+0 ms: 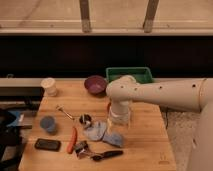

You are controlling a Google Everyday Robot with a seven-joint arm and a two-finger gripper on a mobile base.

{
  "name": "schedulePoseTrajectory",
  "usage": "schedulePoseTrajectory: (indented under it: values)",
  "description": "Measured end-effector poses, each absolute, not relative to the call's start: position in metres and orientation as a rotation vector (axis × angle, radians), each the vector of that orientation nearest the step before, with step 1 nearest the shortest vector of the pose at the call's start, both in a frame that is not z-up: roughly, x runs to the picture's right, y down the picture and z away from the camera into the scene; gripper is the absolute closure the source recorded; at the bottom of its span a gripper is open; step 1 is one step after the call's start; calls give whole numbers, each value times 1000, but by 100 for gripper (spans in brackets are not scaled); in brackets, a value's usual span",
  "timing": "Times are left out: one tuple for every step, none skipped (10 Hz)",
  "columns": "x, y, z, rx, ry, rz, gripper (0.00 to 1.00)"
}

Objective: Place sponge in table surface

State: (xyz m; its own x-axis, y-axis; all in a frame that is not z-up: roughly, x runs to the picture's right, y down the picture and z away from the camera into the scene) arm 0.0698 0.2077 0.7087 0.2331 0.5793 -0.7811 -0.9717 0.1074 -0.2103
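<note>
Nearest, along the front edge of the table [150, 150], lie a black-handled tool [106, 155], a small metal piece [81, 148], a dark phone [47, 144] and an orange utensil [73, 140]. Just behind them sit two pale blue cloths [102, 134], with a blue cup [48, 124] off to the side.

Directly above the cloths' far edge, the gripper [120, 123] points down over the middle of the table, still well above the wood. The white wrist covers its tip, but it is part open. The sponge cannot be picked out. It may be one of the pale blue cloths, as the gripper is still empty.

Doing this step well means lowering the open fingers around the pale blue cloth beneath them. It should be between the fingers before they close, so it is not pushed into the clutter. The lift away should be vertical to avoid dragging the other cloth.

Farther back are a small dark round object [85, 119] and a spoon [64, 111]. Beyond those stand a purple bowl [95, 84], a white cup [49, 86] and a green bin [129, 74], all well clear of the pick-up spot.
</note>
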Motion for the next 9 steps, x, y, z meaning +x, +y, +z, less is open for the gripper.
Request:
schedulePoseTrajectory:
  values:
    - [67,208,709,-820,595,1243,35]
    - [69,208,710,-823,598,1246,35]
    - [66,209,713,-836,596,1235,35]
    - [57,212,721,-844,601,1207,35]
    - [45,213,727,-843,605,1178,35]
    - [38,214,731,-844,607,1163,35]
    - [36,215,735,-843,610,1149,35]
    - [35,219,740,-845,615,1134,35]
    - [34,223,745,-847,622,1123,35]
